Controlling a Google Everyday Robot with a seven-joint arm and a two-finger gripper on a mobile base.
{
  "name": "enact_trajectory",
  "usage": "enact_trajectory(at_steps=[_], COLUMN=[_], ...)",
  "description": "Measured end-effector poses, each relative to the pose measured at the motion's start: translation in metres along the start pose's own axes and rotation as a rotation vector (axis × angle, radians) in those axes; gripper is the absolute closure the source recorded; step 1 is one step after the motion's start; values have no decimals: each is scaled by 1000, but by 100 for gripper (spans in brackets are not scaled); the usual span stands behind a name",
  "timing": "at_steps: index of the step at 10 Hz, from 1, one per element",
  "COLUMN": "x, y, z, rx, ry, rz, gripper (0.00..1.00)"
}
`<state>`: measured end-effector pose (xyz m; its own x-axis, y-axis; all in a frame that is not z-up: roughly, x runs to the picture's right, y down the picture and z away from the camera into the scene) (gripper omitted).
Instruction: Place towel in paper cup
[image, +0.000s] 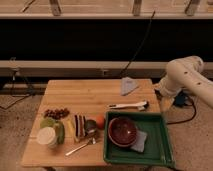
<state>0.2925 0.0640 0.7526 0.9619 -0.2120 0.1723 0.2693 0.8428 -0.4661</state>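
Observation:
A grey-blue towel (128, 85) lies crumpled at the back right of the wooden table (85, 95). A white paper cup (47, 136) stands upright at the front left corner. The white arm (183, 75) reaches in from the right. My gripper (161, 93) hangs high by the table's right edge, just right of the towel and apart from it. It is far from the cup.
A green tray (161, 150) at the front right holds a dark red bowl (123, 131) and a grey sponge (139, 142). A white-handled utensil (128, 105) lies behind the tray. Grapes (56, 113), green fruit (48, 122), an orange (101, 121) and a spoon (80, 147) crowd around the cup.

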Motion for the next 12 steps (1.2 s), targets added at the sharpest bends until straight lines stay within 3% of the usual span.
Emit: enact_trajectory(at_steps=[2, 4, 9, 12], x=[0, 4, 6, -2], y=[-1, -16, -117, -183], z=[1, 10, 44, 80], rx=[5, 34, 121, 158], ry=[-2, -8, -41, -67], rz=[2, 2, -36, -67], gripper=[24, 24, 24, 24])
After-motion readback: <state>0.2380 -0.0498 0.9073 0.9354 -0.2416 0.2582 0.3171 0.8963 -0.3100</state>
